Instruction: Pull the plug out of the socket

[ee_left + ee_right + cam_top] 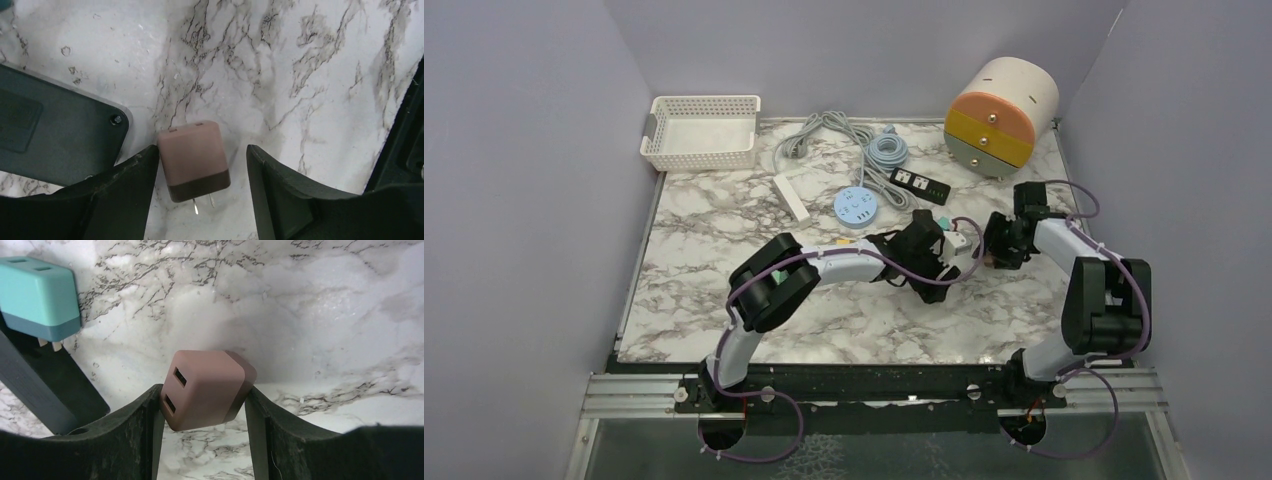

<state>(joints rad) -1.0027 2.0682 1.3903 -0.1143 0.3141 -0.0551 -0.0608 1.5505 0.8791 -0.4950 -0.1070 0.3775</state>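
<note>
In the left wrist view a brown plug (192,155) lies on the marble with its two prongs bare and pointing at the camera. My left gripper (202,165) is open around it; the left finger (135,185) touches it and the right finger stands apart. A dark socket strip (50,130) lies just to its left. In the right wrist view my right gripper (202,400) is shut on a brown plug (207,387) with two slots in its face, held tilted. A teal plug (37,295) sits against the dark strip (45,390). From above, both grippers (939,262) (994,255) meet mid-table.
A white basket (702,130) stands at the back left and a round drawer cabinet (1002,115) at the back right. Grey cables (824,135), a white strip (791,196), a blue round socket (857,205) and a black power strip (919,183) lie behind the grippers.
</note>
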